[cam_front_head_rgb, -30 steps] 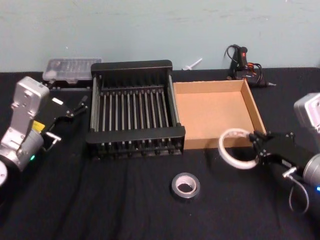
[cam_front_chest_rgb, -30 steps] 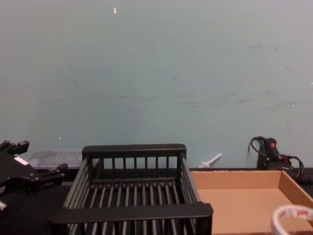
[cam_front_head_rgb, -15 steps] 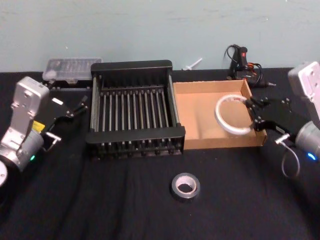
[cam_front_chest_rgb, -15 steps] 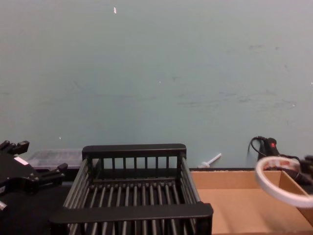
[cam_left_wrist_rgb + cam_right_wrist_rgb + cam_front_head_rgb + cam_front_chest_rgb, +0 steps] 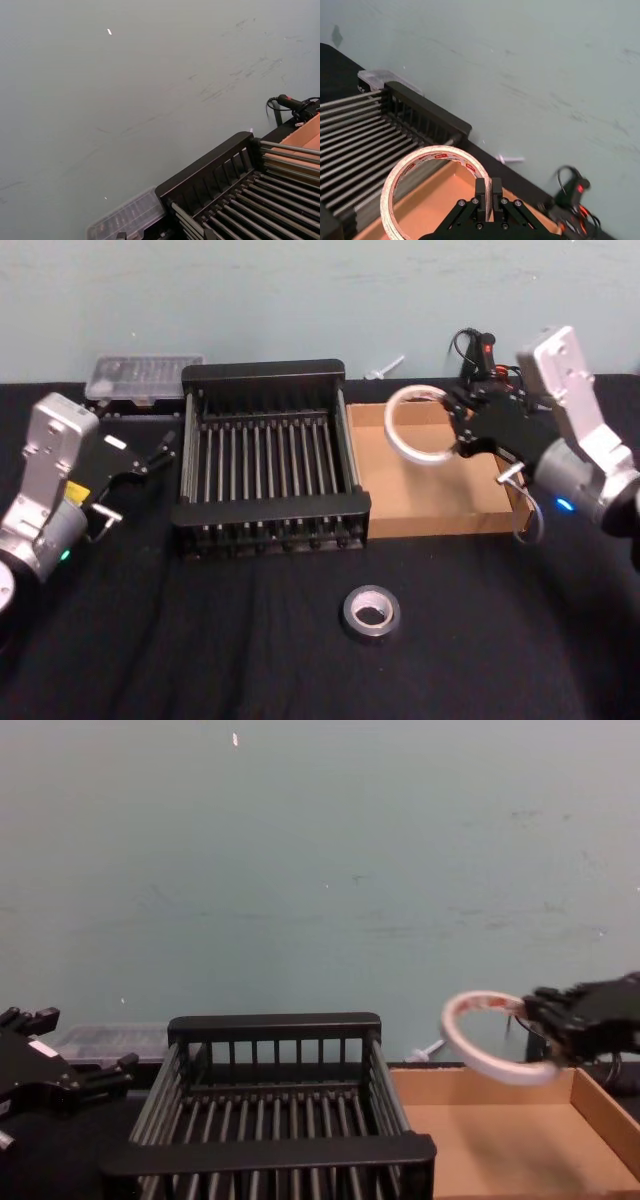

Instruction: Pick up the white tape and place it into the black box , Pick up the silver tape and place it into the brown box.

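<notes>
The right gripper (image 5: 462, 424) is pinching the white tape (image 5: 420, 425) by its band, with one finger inside the wide hole and one outside, as the right wrist view shows (image 5: 485, 196). The roll hangs in the air, tilted, above the brown box (image 5: 432, 512), towards the side of that box that is next to the black box (image 5: 265, 455). In the chest view the roll (image 5: 490, 1038) is clearly higher than the rims of both boxes.

The roll looks like a thin, stiff ring, so I judge it is light and keeps its shape under the pinch. The smooth outside may be a little slippery, and a hold on one point of the rim lets the ring swing. A hold across the band, as now, seems the right place. To reach the black box it must go further to the robot's left, over the shared wall.

The silver tape (image 5: 371, 612) lies flat on the black desk (image 5: 200, 640), in front of the two boxes and well apart from them. It is thicker, so probably heavier, and could be taken across its wall in the same way.

The left gripper (image 5: 150, 456) rests beside the left wall of the black box, its fingers spread and holding nothing.
</notes>
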You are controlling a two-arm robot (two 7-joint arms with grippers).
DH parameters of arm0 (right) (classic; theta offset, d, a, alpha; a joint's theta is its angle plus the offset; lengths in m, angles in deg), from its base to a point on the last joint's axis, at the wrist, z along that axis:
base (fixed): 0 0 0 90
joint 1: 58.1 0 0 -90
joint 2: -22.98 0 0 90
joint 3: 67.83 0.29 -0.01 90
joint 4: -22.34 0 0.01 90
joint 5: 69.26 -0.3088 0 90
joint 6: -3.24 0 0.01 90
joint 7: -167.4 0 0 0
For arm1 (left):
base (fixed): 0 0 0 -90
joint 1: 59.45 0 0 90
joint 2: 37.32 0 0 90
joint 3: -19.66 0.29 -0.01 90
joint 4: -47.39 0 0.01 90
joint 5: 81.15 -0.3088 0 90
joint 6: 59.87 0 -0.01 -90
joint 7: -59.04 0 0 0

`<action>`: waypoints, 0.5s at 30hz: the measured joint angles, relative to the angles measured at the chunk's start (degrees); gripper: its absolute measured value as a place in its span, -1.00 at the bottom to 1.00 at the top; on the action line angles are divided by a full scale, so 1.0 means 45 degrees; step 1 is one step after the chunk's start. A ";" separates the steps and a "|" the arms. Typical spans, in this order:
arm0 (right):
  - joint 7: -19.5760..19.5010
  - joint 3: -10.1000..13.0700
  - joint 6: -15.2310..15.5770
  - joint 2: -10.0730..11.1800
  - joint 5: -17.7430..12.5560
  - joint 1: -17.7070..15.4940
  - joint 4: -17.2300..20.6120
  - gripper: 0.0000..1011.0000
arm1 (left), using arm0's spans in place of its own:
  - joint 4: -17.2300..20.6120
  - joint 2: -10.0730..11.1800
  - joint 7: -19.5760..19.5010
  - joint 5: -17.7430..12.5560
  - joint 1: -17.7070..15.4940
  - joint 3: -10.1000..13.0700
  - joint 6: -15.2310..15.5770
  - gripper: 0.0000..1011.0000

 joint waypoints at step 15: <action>0.0278 -0.1508 -0.1369 -0.1676 0.1204 0.2264 -0.2753 -0.84 | 0.0000 0.0000 0.0000 0.0000 0.0000 0.0001 0.0000 0.98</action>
